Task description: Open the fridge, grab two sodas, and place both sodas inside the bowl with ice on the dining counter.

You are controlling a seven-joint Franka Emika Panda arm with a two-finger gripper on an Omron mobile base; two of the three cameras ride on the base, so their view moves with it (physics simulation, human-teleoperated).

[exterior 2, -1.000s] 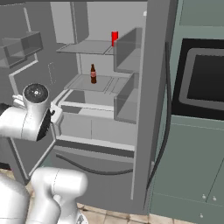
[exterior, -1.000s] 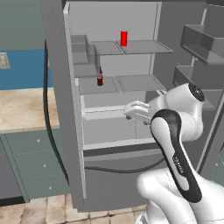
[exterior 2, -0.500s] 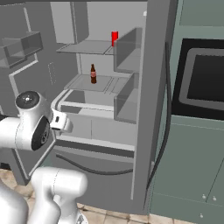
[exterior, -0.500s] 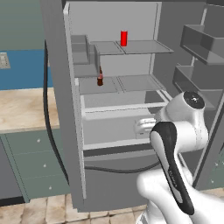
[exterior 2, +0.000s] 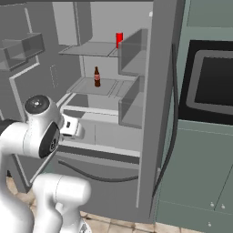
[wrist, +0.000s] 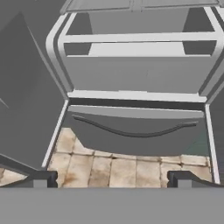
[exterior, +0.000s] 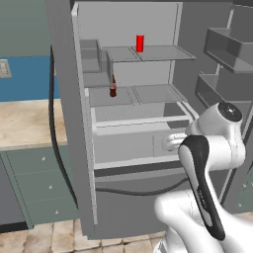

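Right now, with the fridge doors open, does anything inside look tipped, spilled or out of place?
Nothing stands out. In the fridge, the red can stands upright on the top shelf and the brown bottle upright on the shelf below it, with no spill showing. The gripper is open and empty, facing the lower drawers.

You are looking into a home kitchen. In front of you stands a tall grey fridge (exterior: 64,99) with both doors swung open, pale shelves (exterior: 148,53) inside and door bins (exterior: 225,47) on the right door. A red can (exterior: 140,43) sits on the upper shelf and a brown bottle (exterior: 113,88) on the one below. To the left you have a beige stone-patterned table (exterior: 27,123) over grey-green drawers (exterior: 37,185), backed by a blue wall (exterior: 24,84) with a socket plate (exterior: 4,68). To the right a built-in oven (exterior 2: 211,84) sits in grey-green cabinets (exterior 2: 200,177). The floor (wrist: 113,168) is beige tile.
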